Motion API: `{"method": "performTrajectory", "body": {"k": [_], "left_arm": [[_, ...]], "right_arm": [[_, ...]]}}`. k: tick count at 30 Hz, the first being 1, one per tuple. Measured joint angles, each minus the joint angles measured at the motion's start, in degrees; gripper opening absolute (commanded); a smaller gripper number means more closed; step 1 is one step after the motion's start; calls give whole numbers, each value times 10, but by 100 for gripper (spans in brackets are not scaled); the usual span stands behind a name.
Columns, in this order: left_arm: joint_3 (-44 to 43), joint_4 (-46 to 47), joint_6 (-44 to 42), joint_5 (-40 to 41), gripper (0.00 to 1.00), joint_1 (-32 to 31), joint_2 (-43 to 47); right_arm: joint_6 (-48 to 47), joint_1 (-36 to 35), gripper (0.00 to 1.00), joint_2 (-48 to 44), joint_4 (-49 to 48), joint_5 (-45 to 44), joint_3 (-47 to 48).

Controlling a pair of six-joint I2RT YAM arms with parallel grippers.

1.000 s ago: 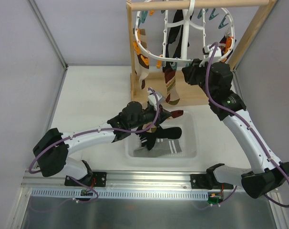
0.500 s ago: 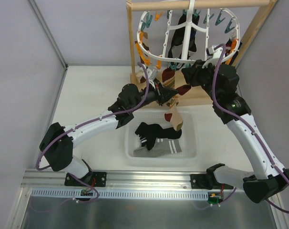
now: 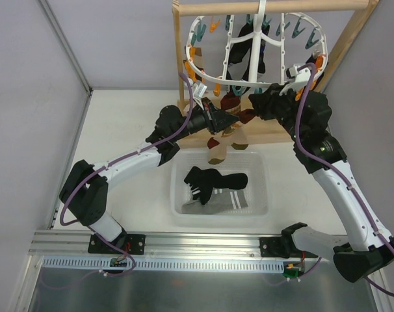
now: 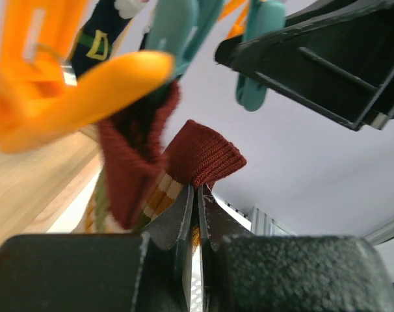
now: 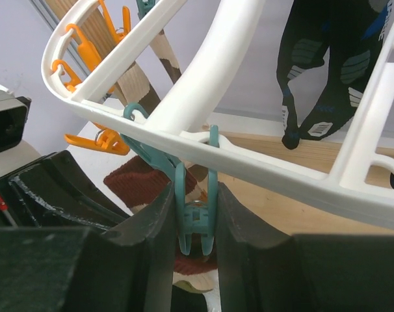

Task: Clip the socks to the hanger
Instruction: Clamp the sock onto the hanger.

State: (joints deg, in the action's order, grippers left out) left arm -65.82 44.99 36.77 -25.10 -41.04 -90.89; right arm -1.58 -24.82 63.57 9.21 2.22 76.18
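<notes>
My left fingers (image 4: 194, 208) are pressed together on the folded cuff of the dark red sock (image 4: 207, 156). They hold it up just beneath the near rim of the hanger (image 5: 262, 166), beside an orange clothespin (image 4: 60, 91). The rest of that sock dangles above the far edge of the basket (image 3: 175, 190). My right fingers (image 3: 255, 103) are clamped on the two handles of a teal clothespin (image 5: 197, 227) that hangs from the same rim, close to the cuff. The hanger hangs from the wooden stand (image 3: 179, 58) at the far side of the desk (image 3: 125, 130). A black sock (image 3: 213, 181) lies in the basket nearer to me.
</notes>
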Motion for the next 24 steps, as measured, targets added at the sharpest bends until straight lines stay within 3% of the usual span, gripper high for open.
{"method": "performTrajectory", "body": {"k": [7, 24], "left_arm": [[-2, 14, 1, 11, 0, -2, 0], [10, 17, -50, 144, 0, -41, 24]], "right_arm": [[17, 0, 1, 1, 2, -28, 0], [29, -2, 1, 28, 33, -107, 20]]}}
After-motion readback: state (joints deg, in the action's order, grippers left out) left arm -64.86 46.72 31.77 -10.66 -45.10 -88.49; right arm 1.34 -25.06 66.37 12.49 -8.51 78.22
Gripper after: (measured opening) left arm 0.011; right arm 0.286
